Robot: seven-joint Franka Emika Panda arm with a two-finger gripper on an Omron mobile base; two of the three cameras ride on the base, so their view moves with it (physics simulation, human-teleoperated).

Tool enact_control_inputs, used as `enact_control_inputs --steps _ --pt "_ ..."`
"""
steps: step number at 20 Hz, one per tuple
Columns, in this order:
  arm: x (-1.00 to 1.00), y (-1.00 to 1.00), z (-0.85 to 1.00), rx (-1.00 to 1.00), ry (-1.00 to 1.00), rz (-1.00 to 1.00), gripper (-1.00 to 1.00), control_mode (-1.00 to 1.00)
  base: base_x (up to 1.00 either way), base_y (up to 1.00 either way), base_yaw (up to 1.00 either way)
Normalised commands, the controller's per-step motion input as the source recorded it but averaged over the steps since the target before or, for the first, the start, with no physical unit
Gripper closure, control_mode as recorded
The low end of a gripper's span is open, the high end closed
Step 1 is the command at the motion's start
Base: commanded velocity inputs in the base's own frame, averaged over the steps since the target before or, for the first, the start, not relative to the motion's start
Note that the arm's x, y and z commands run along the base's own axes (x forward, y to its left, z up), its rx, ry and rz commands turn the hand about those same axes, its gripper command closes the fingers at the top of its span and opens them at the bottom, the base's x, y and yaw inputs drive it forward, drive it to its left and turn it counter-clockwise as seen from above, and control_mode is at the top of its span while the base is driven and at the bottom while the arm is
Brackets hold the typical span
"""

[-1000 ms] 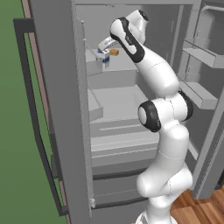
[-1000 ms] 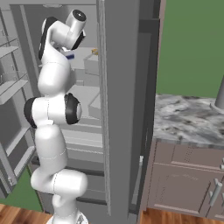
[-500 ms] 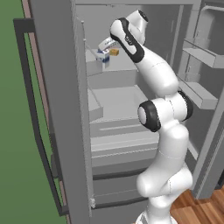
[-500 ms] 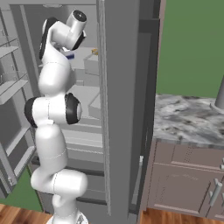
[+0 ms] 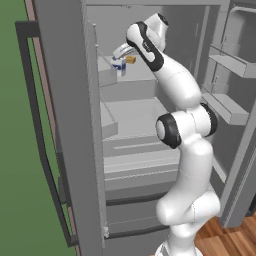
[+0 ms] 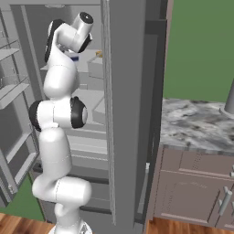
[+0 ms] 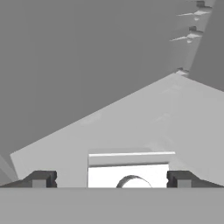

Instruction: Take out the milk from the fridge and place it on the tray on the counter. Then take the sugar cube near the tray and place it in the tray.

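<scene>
The fridge (image 5: 65,125) stands open, and my arm reaches up to its upper shelf. The milk (image 5: 120,67), a small white carton with blue markings, stands on that shelf. In the hand view its white top (image 7: 129,171) lies between my two fingertips (image 7: 41,179), close to the camera. My gripper (image 5: 120,58) is open, with one finger on each side of the carton and a gap only to the left one. The carton's blue marking (image 6: 73,58) peeks out behind my arm. The counter (image 6: 196,123) lies to the right of the fridge. The tray and the sugar cube are out of view.
A small orange-tan block (image 5: 131,59) sits on the same shelf just right of the milk. Door bins (image 5: 227,65) stick out on the right door. The left door carries a long black bar handle (image 5: 37,130). Grey-brown cabinets (image 6: 192,192) sit under the counter.
</scene>
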Motion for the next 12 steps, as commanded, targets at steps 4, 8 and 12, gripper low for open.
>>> enact_control_inputs --steps 4,8,12 --pt "0.10 0.00 -0.06 0.00 0.01 0.00 -1.00 -1.00 0.00 0.00 0.00" --pt "0.00 0.00 0.03 0.00 -0.01 0.00 -1.00 -1.00 0.00 0.00 0.00" --pt "0.00 0.00 0.07 0.00 0.00 0.00 -1.00 -1.00 0.00 0.00 0.00"
